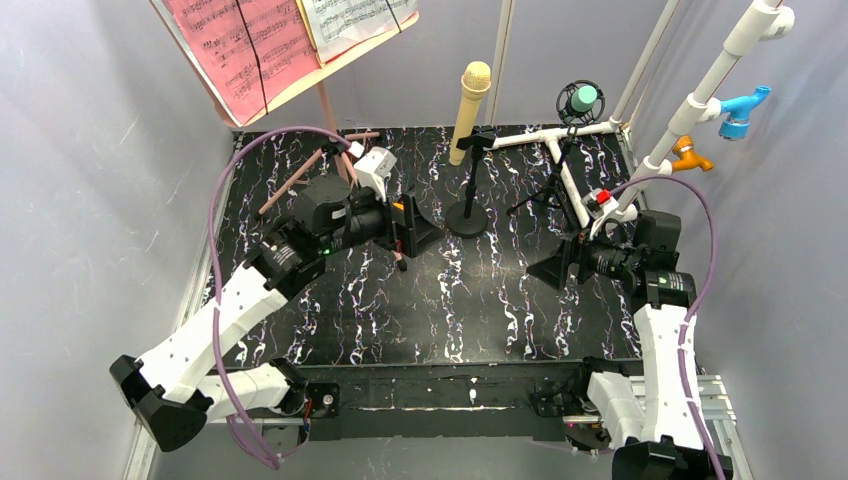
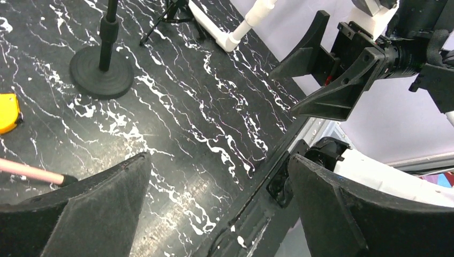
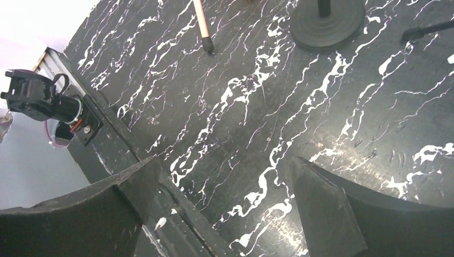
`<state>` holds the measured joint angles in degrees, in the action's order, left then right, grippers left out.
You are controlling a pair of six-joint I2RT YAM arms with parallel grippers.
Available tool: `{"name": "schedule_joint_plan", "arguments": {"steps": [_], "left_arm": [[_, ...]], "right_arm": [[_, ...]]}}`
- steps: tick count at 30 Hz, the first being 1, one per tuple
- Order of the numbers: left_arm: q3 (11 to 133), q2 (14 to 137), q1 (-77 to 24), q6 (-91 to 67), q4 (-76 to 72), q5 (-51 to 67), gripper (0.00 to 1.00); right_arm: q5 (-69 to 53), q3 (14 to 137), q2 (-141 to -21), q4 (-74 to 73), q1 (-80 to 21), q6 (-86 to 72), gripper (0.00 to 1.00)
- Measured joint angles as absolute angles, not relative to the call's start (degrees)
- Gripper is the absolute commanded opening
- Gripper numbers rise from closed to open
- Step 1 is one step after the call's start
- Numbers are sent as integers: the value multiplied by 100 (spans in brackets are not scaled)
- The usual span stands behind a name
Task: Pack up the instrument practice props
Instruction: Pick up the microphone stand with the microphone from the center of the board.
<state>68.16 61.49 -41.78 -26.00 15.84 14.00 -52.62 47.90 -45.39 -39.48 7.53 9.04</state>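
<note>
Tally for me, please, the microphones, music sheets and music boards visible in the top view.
Microphones: 2, beige mic and teal mic
Music sheets: 2, pink sheet and white sheet
Boards: 1, board
Total: 5

Even, soft light, faint shadows, pale sheen on the glossy tabletop [image 3: 348,155], all 3 views fairly sharp

Pink music board [image 1: 300,87] on pink tripod legs [image 1: 300,180] holds pink sheet [image 1: 240,45] and white sheet [image 1: 345,20] at the far left; beige microphone [image 1: 470,105] and teal microphone [image 1: 583,98] sit on stands to the right.
</note>
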Motion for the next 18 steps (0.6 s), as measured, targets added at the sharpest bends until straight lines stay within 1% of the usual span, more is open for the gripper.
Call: {"name": "schedule_joint_plan", "arguments": {"steps": [9,18], "left_arm": [[6840,6608,-4215,-2193,674,1367,100],[6735,6748,-4219,-1809,-117,1435,100]], "right_arm": [[-5435,4775,-5170,-3557,753,1219,100],[-5623,4086,-4777,-3028,775,1177,100]]}}
